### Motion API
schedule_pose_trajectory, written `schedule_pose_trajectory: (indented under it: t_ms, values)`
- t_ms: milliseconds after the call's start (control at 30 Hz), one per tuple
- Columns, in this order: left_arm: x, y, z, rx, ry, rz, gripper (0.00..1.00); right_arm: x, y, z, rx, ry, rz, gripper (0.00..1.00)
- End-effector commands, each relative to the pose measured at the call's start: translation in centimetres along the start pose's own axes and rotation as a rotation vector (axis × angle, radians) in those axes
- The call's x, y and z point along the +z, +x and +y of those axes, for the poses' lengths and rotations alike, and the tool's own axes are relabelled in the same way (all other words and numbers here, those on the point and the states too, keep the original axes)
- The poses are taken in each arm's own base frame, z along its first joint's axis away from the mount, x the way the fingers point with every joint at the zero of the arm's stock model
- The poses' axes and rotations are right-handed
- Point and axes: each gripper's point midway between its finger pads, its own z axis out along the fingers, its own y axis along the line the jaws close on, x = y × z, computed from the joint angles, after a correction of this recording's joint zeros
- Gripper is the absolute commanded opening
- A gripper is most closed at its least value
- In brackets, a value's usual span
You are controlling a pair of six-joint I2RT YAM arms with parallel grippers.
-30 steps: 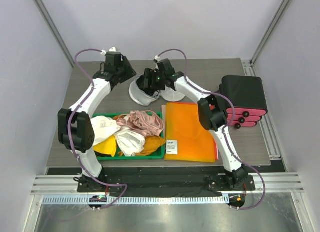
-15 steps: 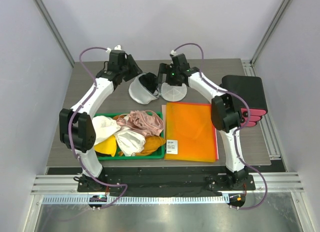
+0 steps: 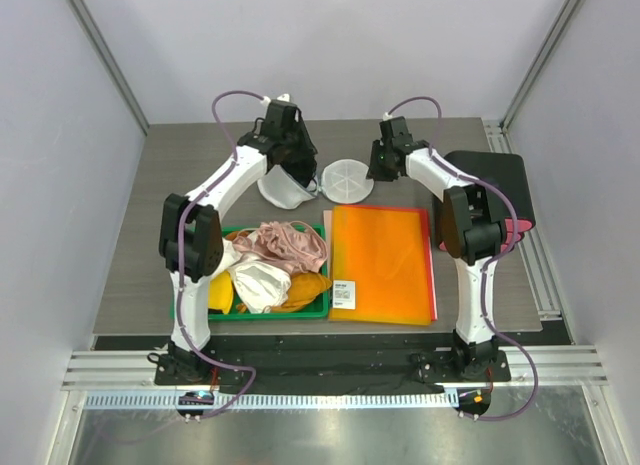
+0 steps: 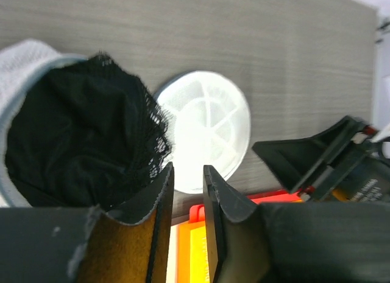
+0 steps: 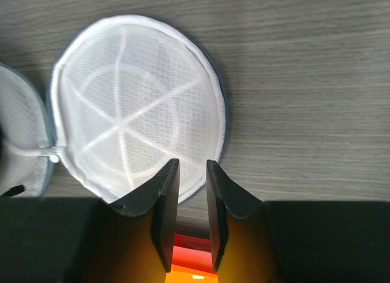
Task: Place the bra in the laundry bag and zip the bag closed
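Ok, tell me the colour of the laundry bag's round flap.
White mesh with spoke-like seams; the flap shows best in the right wrist view.

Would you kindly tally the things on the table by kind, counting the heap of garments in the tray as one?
Laundry bag: 1
Black bra: 1
Green tray: 1
Heap of garments: 1
Orange folder: 1
Black and pink case: 1
Total: 6

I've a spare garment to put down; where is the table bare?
Bare table left of the laundry bag, beyond the green tray, and right of the orange folder, nearer than the black case. Crowded: tray, folder, bag.
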Motion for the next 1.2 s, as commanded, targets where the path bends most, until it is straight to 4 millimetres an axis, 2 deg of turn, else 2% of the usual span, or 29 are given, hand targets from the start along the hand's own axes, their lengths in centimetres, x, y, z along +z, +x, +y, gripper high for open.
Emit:
schedule_pose_trajectory:
  t_ms: [0,133,433,733,867,933,1167]
  values:
    - [0.2,-0.3,0.2,0.037,-0.040,-0.016,0.25,-1.6,-1.8,-0.4,-0.047,0.073,-0.082,0.30]
    - [0.7,0.3,0.2,0.050,-0.053,-0.004,0.25,-0.5,-1.0,-1.6,-0.046,0.120,-0.066,0.32]
    - [1.9,1.4,1.3,0.065,-0.089,0.019,0.24,2.1,0.8,-2.2,-0.039,0.127,-0.014,0.32]
    - [2.4,2.0,1.6,0.079,-0.110,0.025,0.24,4.1,1.5,-2.4,-0.058,0.154,-0.009,0.32]
    - [2.4,2.1,2.4,0.092,-0.142,0.027,0.24,4.3,1.7,-3.1,-0.085,0.230,-0.026,0.27]
    - [2.5,2.3,2.8,0.103,-0.157,0.030,0.24,4.2,1.6,-2.8,-0.110,0.255,-0.034,0.26]
    - [2.8,2.6,3.5,0.121,-0.179,0.038,0.24,4.6,1.7,-2.9,-0.196,0.382,-0.053,0.11]
